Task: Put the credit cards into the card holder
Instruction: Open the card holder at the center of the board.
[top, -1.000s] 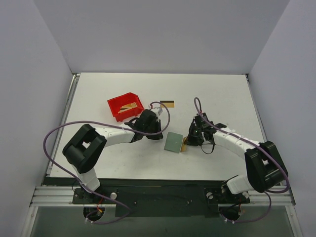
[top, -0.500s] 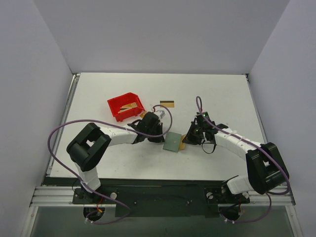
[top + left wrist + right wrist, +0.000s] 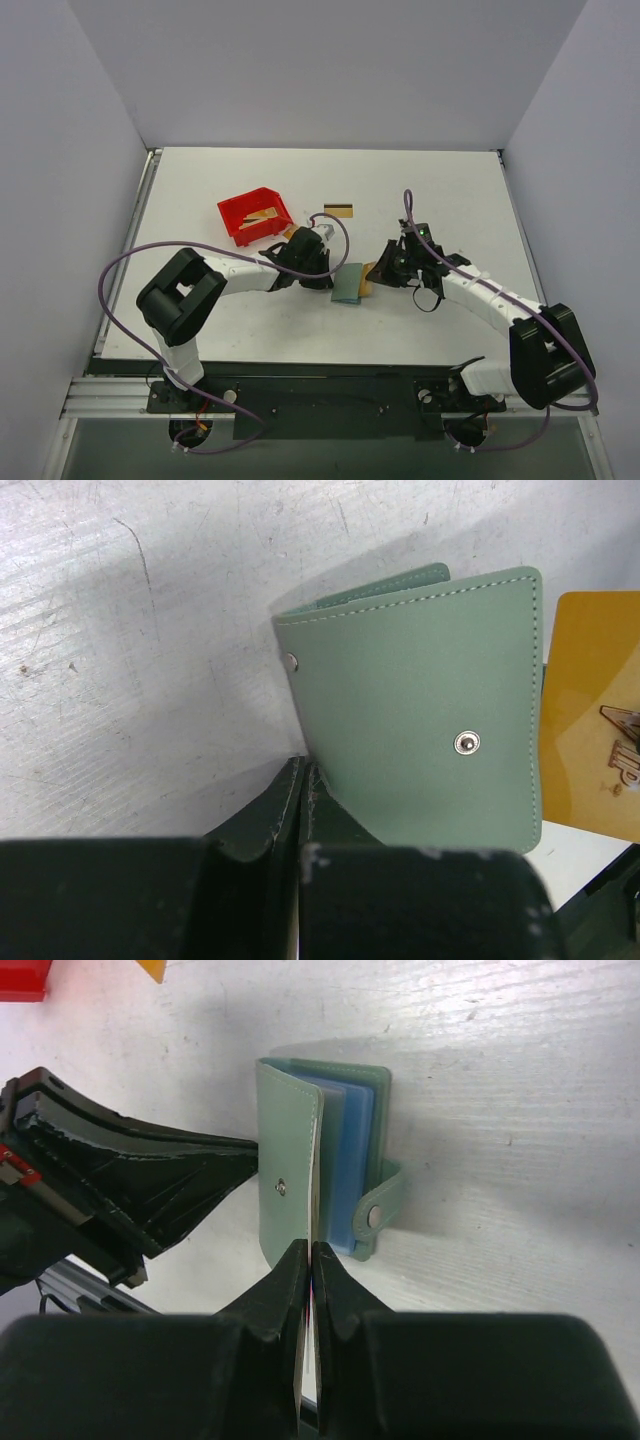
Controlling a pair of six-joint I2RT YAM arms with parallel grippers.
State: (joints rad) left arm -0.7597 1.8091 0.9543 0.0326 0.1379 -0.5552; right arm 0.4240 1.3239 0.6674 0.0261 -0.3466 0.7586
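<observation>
The grey-green card holder (image 3: 348, 285) lies mid-table, its cover raised off the light blue pockets (image 3: 345, 1160), its snap tab (image 3: 385, 1205) hanging loose. My left gripper (image 3: 328, 278) is shut, its tip (image 3: 302, 770) against the outside of the cover (image 3: 420, 700). My right gripper (image 3: 378, 272) is shut on a gold credit card (image 3: 367, 277). It holds the card edge-on (image 3: 314, 1200), and the card's far end sits between the cover (image 3: 285, 1150) and the blue pockets. The card also shows in the left wrist view (image 3: 590, 730). Another gold card with a dark stripe (image 3: 338, 210) lies flat farther back.
A red plastic bin (image 3: 240, 212) stands at the back left of the holder with gold cards (image 3: 265, 215) inside. Purple cables loop over both arms. The two grippers face each other closely across the holder.
My right gripper has moved left with the card up to the holder. My left gripper has barely moved, and the cover has risen.
</observation>
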